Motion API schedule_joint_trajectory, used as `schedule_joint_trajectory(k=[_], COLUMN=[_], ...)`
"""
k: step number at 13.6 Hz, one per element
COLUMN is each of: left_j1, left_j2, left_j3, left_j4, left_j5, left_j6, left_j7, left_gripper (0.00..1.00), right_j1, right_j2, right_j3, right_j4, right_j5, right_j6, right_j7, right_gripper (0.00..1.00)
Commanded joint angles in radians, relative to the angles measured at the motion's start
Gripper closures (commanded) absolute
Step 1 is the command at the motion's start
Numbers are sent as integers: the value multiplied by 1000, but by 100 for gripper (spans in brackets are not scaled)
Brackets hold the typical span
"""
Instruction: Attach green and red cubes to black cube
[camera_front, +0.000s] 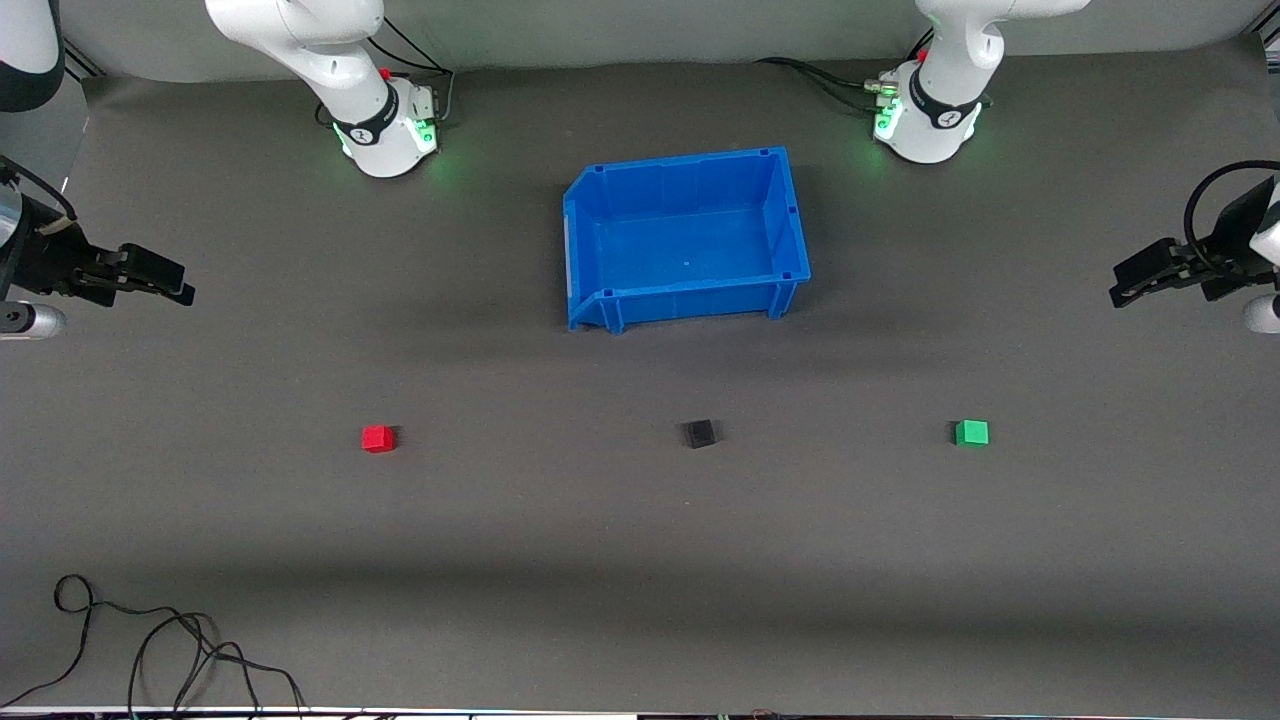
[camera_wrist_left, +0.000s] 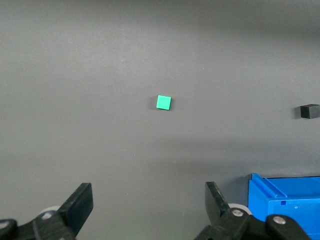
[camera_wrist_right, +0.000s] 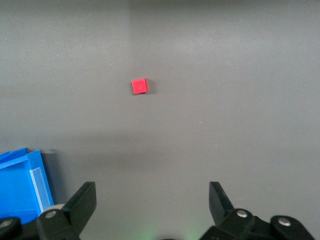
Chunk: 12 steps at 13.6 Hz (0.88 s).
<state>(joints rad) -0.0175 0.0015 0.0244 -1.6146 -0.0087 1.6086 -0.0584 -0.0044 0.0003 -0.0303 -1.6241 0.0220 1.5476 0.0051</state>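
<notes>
We see a blue bin (camera_front: 686, 240) standing on the dark grey desk (camera_front: 640, 520) between the two arm bases, and its inside shows only bare blue floor, with nothing lying in it. Its lower, cut-away wall faces the right arm's end of the desk. A corner of the bin also shows in both wrist views.

Nearer to the front camera than the bin, the three cubes lie in a row, well apart from one another. The black cube (camera_front: 700, 433) sits in the middle, roughly in line with the bin. The red cube (camera_front: 378, 438) lies toward the right arm's end of the desk, and the green cube (camera_front: 971, 432) toward the left arm's end. None of them touches another or the bin.

We find the left gripper (camera_front: 1125, 289) hanging over the left arm's end of the desk, its fingers (camera_wrist_left: 80, 202) spread wide with nothing between them; the green cube shows on the desk below it in its wrist view. The right gripper (camera_front: 178, 288) hangs over the right arm's end, its fingers (camera_wrist_right: 84, 200) likewise spread and empty.

A loose black cable (camera_front: 150, 640) curls on the desk's near edge.
</notes>
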Motion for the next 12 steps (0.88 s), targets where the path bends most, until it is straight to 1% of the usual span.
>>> schedule_joint_trajectory(k=[1,5,9,11,12], left_j1=[-12,-10,4,5,5], left_j2=[-2,9,29,41,51], left_j3=[6,6,12,14,15], left_j4=[5,2,-2,-27,-36], left_j5=[13,12,-27,-25,-25], left_j6=[-1,-7,-13,2,17], left_j7=[3,2,-8,2,2], left_gripper=[0,0,0,0,0], right_j1=[-9,-9,-9,-9,-11], right_j2=[-8,-5,-5,4,16], right_j3=[9,9,9,9,9], right_j4=[-7,0,1,9,27], right_j5=[19,19,18,19,18], right_j6=[17,19,20,22,20], right_j7=[-4,-1,0,6,54], right_gripper=[0,0,0,0,0])
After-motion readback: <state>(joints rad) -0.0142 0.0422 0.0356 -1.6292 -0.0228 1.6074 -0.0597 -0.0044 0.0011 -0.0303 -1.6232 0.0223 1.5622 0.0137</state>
